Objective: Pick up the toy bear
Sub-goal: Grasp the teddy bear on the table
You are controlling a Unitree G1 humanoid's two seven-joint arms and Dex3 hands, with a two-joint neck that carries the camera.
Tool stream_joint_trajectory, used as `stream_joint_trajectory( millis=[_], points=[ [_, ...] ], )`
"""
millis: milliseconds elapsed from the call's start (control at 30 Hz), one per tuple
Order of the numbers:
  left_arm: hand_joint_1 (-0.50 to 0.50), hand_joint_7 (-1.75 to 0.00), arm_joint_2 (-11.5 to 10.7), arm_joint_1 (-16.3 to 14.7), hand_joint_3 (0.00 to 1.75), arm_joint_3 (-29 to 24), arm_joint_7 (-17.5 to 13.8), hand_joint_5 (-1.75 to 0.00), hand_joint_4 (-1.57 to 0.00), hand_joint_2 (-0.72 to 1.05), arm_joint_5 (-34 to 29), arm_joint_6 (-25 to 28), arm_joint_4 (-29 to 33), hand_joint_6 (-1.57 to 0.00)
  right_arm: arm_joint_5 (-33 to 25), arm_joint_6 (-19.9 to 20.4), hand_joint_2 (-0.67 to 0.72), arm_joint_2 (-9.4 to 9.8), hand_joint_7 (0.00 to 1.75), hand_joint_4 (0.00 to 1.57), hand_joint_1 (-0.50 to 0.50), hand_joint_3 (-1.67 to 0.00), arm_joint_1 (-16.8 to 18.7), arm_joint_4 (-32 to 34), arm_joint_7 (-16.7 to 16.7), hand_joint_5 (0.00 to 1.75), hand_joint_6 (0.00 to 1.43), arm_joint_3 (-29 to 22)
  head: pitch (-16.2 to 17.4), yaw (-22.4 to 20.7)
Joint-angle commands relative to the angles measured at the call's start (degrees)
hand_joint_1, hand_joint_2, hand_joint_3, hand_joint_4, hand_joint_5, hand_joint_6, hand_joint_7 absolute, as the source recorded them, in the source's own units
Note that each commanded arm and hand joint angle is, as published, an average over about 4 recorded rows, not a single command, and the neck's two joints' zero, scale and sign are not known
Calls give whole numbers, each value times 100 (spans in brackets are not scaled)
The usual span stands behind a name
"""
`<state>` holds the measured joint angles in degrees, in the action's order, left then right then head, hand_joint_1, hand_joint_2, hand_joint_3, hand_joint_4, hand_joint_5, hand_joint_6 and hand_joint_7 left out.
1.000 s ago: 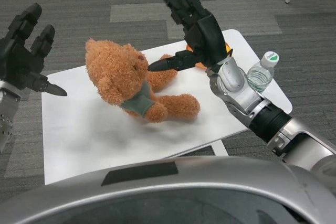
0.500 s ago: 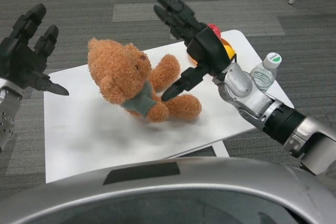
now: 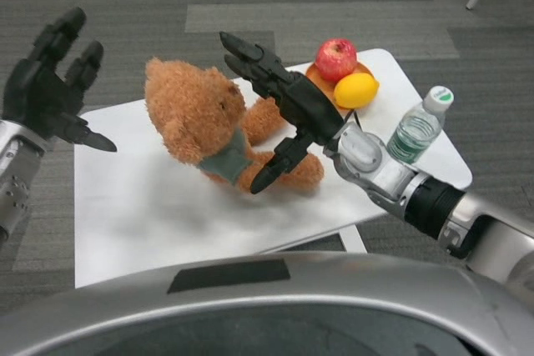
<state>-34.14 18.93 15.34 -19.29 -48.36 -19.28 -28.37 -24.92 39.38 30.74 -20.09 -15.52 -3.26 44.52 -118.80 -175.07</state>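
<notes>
I can't read any text; the label on the water bottle (image 3: 415, 128) at the desk's right edge is too blurry, no other signs or nos

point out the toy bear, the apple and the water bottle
toy bear (image 3: 193, 114), head view, on its head
apple (image 3: 335, 58), head view, on its red side
water bottle (image 3: 413, 132), head view, on its clear body

Showing one toy bear (image 3: 200, 118), one apple (image 3: 335, 58), one lemon (image 3: 356, 89), one orange plate (image 3: 318, 79), one water bottle (image 3: 415, 127). Sitting on one white surface (image 3: 150, 206). Showing two robot hands: left robot hand (image 3: 46, 89), right robot hand (image 3: 279, 106).
</notes>
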Motion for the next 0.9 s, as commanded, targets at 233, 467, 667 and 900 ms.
stream_joint_trajectory(
  millis=[233,467,667,900],
  points=[
    [-50,-21,-69,-82,7,99,-22,0,0,-17,-20,4,7,0,23,-7,-3,-976,7,0,-42,-16,-733,-2291,436,10,0,270,-107,-198],
    [-50,-21,-71,-91,9,180,-22,0,0,-17,-17,-5,7,0,89,-3,-5,-1826,7,0,-42,-16,-1396,-4126,607,10,0,483,-152,-143],
    [-50,-21,-55,-80,4,257,-27,0,0,-13,-24,-10,-26,0,108,-86,-10,-2345,7,0,-42,-16,-1963,-5244,603,10,0,1217,-200,14],
    [-50,-21,26,-29,7,343,-47,0,0,-10,-24,-45,-151,0,108,-238,-10,-2639,7,0,-46,-16,-2436,-5993,251,10,0,2462,-208,1]
  ],
)
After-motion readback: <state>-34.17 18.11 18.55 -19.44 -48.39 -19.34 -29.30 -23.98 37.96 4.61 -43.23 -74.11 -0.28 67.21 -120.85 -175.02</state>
